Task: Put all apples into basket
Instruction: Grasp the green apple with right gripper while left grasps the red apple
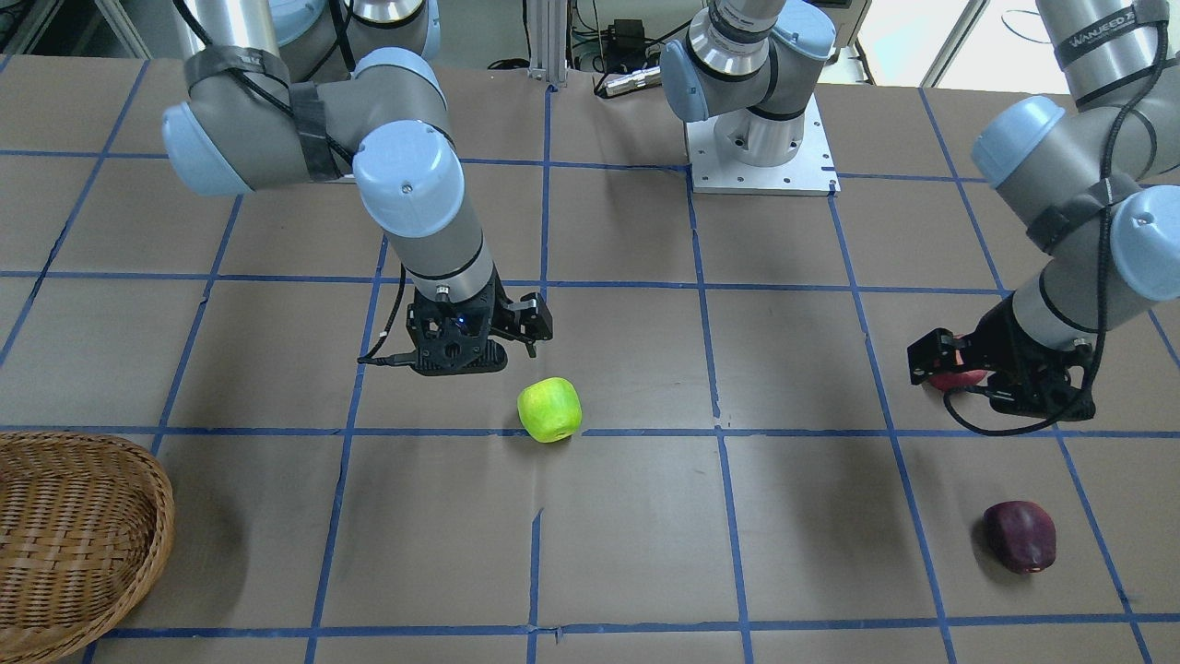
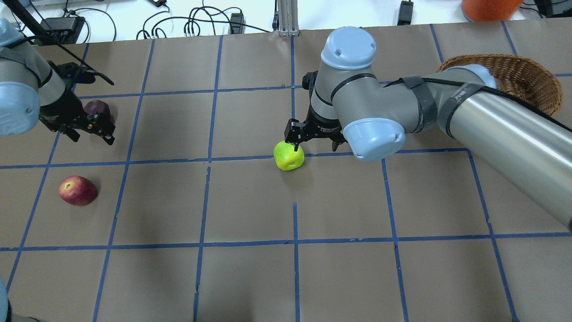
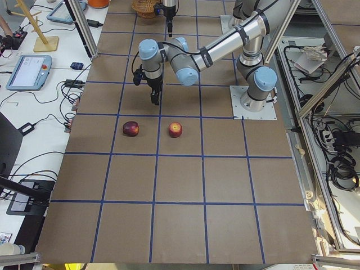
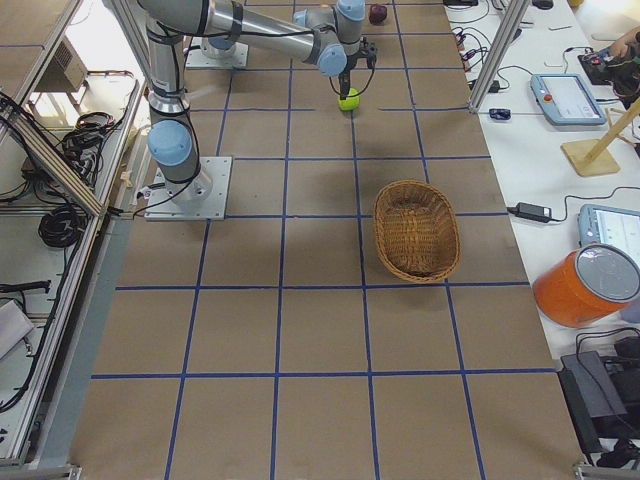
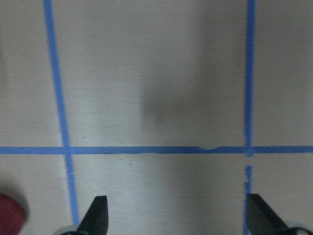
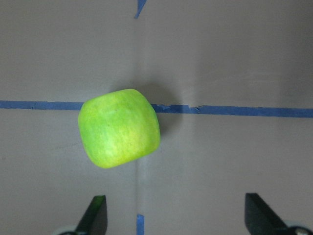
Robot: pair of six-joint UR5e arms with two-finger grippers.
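The yellow-green apple (image 2: 289,155) lies mid-table on a blue tape line; it also shows in the right wrist view (image 6: 120,128). My right gripper (image 2: 313,139) hovers open just above and beside it, empty (image 6: 178,220). The red apple (image 2: 78,190) and the maroon apple (image 2: 96,109) lie at the left. My left gripper (image 2: 91,132) hangs open and empty above the table between them (image 5: 176,220). From the front it partly hides the red apple (image 1: 954,379). The wicker basket (image 2: 532,76) stands empty at the far right, partly hidden behind my right arm.
The table is brown paper with a blue tape grid. The right arm's base plate (image 1: 761,157) is at the robot's side. The basket (image 1: 74,535) sits at the table's edge. Cables and an orange container (image 4: 590,285) lie beyond the table.
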